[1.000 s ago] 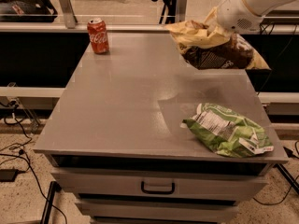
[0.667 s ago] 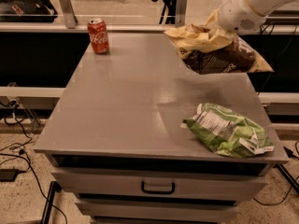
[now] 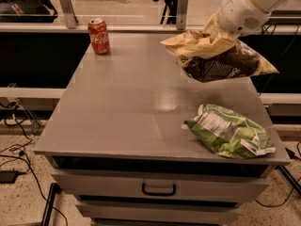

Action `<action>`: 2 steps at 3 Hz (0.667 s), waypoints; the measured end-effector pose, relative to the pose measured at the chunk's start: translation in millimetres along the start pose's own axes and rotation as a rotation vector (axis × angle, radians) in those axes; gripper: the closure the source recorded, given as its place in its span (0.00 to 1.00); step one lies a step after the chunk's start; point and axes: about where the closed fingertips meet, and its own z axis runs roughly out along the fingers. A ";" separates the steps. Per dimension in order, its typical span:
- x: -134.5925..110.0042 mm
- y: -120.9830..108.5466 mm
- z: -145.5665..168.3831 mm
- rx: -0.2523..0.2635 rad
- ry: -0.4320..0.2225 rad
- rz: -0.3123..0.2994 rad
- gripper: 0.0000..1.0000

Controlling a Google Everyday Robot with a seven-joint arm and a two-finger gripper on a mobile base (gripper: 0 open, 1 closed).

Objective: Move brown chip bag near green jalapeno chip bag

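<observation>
Far to the left of the claw, at the back of the surface, a red Coca-Cola can (image 3: 99, 36) stands upright. It is well apart from both bags.

The grey surface (image 3: 136, 102) is the top of a cabinet. A drawer with a dark handle (image 3: 159, 190) sits in the front, low down and to the left of the claw.

The claw (image 3: 215, 31) is up high over the back right part of the surface, at the end of a white arm. It is clenched on the top of the brown chip bag (image 3: 221, 62). The bag hangs right under the claw, up in the air, not touching the surface. Its pale yellow end sticks out to the left of the claw, and its dark brown part with white letters spreads out to the right.

The green jalapeno chip bag (image 3: 230, 135) lies flat on the surface below the claw, near the front right corner. Its white label faces up. The brown bag floats above and behind it, and the two bags do not touch.
</observation>
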 end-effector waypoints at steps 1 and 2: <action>-6.6 8.6 1.5 -0.015 -0.020 -0.025 0.77; -7.2 6.9 3.9 -0.015 -0.020 -0.024 0.46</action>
